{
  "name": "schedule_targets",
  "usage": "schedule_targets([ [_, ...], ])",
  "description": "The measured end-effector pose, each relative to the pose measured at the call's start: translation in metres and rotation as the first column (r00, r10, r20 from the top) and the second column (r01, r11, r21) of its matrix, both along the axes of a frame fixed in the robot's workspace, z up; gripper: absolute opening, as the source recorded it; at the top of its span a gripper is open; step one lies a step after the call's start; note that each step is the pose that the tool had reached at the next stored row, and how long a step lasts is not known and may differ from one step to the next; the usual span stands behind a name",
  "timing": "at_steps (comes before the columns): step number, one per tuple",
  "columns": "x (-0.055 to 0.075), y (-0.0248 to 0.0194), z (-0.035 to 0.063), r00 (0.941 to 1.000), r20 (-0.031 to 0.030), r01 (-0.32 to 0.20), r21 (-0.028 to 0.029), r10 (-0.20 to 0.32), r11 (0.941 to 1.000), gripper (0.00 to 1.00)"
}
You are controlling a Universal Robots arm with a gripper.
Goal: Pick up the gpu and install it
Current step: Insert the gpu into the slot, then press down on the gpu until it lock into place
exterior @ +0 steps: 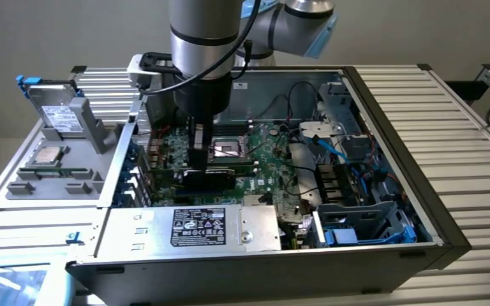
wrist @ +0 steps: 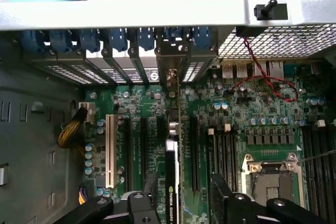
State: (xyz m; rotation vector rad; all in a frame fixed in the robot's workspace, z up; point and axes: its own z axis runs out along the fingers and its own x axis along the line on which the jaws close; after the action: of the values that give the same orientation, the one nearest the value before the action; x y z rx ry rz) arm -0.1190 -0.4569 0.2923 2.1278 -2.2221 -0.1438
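You see the gpu (wrist: 172, 182) standing on edge on the motherboard (exterior: 262, 162) inside the open computer case (exterior: 415, 210), between the tool (wrist: 181, 203) fingers. The processor socket (exterior: 228, 150) lies just beyond it. At the exterior view's left, the hard drive (exterior: 58, 115) stands in a holder tray (exterior: 49, 178).

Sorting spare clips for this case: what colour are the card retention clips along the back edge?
Blue. The clips show best in the wrist view.
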Motion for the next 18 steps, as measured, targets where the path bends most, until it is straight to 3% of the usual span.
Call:
schedule_targets([
  [3,0.0000,0.0001,0.0000,1.0000,0.0001,0.000,-0.0010,0.000,1.0000,0.41],
  [9,0.0000,0.0002,-0.0001,1.0000,0.0001,0.000,-0.0011,0.000,1.0000,0.12],
  [18,0.0000,0.0001,-0.0001,1.0000,0.0001,0.000,-0.0011,0.000,1.0000,0.12],
])
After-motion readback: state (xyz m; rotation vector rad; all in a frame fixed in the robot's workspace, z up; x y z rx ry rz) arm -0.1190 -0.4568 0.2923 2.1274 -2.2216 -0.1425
